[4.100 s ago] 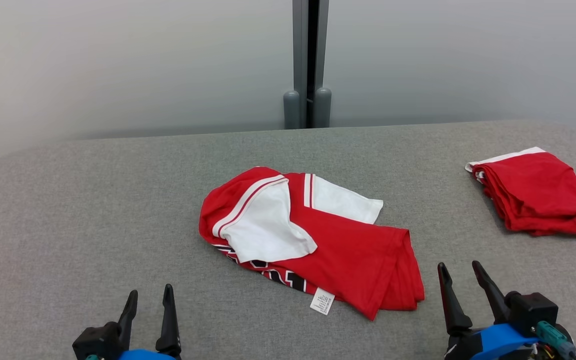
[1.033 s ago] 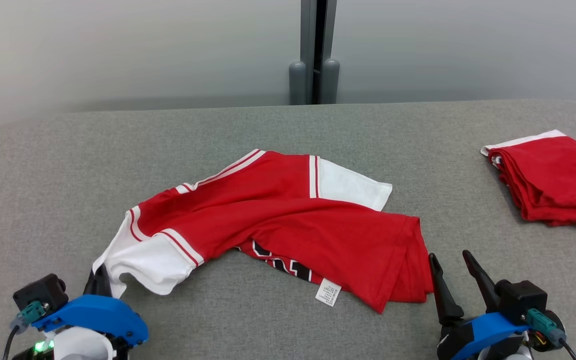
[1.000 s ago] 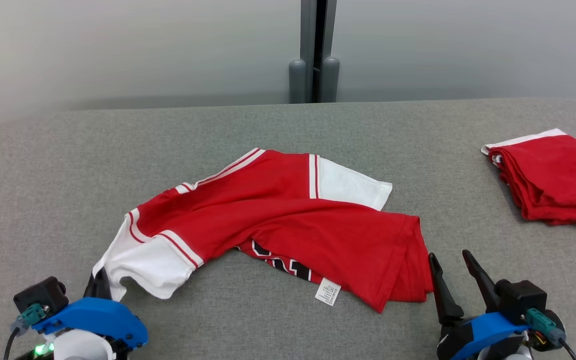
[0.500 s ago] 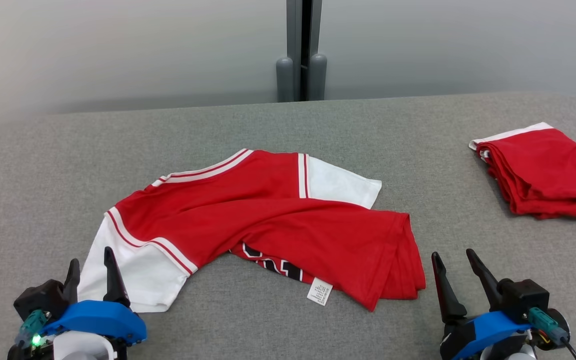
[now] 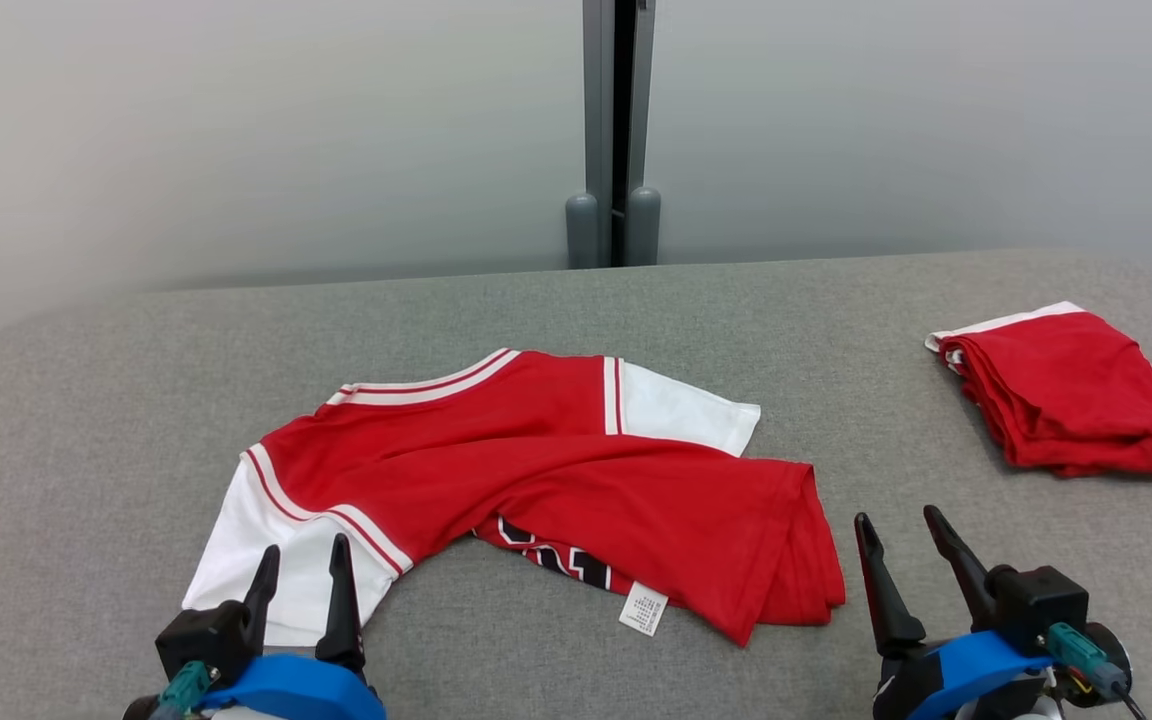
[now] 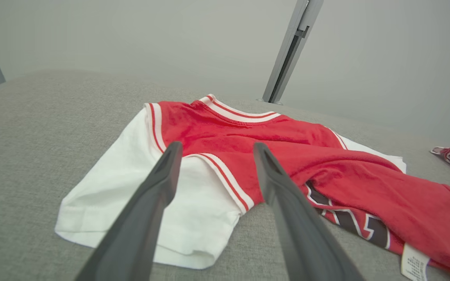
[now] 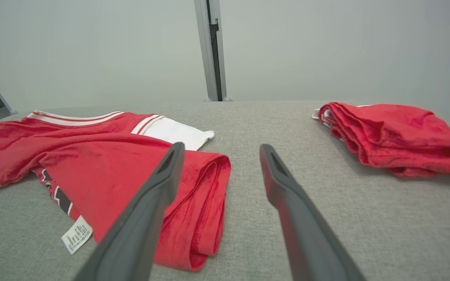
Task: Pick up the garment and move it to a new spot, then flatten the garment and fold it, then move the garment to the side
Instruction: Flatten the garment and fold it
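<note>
My left gripper (image 5: 305, 547) was wide open and held nothing. Its fingers sat apart over the white sleeve (image 5: 236, 550); I couldn't tell if the tips touched cloth. The shirt (image 5: 556, 470) lay on the table (image 5: 86, 450), ahead and right of that gripper. The sleeve was nearest the left tips, the striped collar trim was further ahead, and the red body ran off in folds toward my right gripper (image 5: 896, 515). That one was also wide open and empty, tips just beside the shirt's bunched hem on its left. The label (image 5: 643, 608) stuck out of the near edge, between the two grippers and closer to the right one. A folded red pile (image 5: 1066, 390) sat ahead-right of the right gripper, well apart from the shirt.
</note>
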### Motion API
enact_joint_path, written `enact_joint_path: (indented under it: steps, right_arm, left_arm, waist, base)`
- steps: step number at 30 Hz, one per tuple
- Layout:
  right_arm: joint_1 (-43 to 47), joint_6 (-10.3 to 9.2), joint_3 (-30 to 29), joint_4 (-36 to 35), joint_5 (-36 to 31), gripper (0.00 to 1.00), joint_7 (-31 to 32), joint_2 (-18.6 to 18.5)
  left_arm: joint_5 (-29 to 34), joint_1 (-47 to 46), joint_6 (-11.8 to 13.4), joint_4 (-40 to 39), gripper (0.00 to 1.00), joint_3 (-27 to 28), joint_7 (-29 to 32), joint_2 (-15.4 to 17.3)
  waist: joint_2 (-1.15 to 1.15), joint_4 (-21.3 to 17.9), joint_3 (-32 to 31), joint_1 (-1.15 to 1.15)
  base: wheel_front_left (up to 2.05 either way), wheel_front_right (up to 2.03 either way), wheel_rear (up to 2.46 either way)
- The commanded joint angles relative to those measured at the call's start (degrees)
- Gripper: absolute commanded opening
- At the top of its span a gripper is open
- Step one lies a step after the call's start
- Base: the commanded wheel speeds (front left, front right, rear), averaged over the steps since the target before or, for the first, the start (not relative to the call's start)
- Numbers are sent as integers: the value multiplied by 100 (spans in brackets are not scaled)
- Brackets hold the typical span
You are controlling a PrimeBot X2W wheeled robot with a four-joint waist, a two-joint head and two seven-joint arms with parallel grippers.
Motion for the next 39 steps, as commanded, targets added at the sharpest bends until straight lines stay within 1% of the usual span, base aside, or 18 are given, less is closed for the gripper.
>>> enact_joint_path:
  steps: [1,8,20,21,26,30,33,36,39]
  right_arm:
    - [63,1,30,12,56,100,-26,-10]
    - [41,1,175,41,99,100,-26,-10]
    - [52,1,223,40,124,100,-26,-10]
    - [55,1,226,36,126,100,-26,-10]
    - [112,1,330,102,38,100,-26,-11]
    - [72,1,399,133,17,100,-27,-10]
    - [13,1,521,157,36,100,-26,-9]
    - [-20,1,734,204,62,100,-26,-9]
    - [-5,1,958,265,77,100,-22,-10]
  left_arm:
    - [76,37,-2,15,100,38,-34,11]
    - [287,254,-9,-19,100,260,-33,-32]
    - [465,337,-116,18,100,489,-34,-151]
    - [481,336,-98,34,100,518,-34,-147]
    - [456,234,163,197,100,818,-9,-6]
    - [395,31,362,529,100,968,404,193]
    - [338,-152,453,802,100,1020,779,325]
    - [235,-340,460,1042,100,1052,1108,381]
    - [168,-485,365,1228,100,1010,1386,441]
  waist:
    - [0,-20,-36,1]
    - [0,-12,-129,1]
    - [0,2,-98,1]
    - [0,-1,-91,1]
    - [0,-19,-9,1]
    - [0,-56,153,1]
    - [0,-100,287,1]
    - [0,-147,401,1]
    - [0,-199,497,1]
  base:
    - [0,0,0]
    - [0,0,0]
    - [0,0,0]
    - [0,0,0]
    - [0,0,0]
    - [0,0,0]
    - [0,0,0]
    - [0,0,0]
    - [0,0,0]
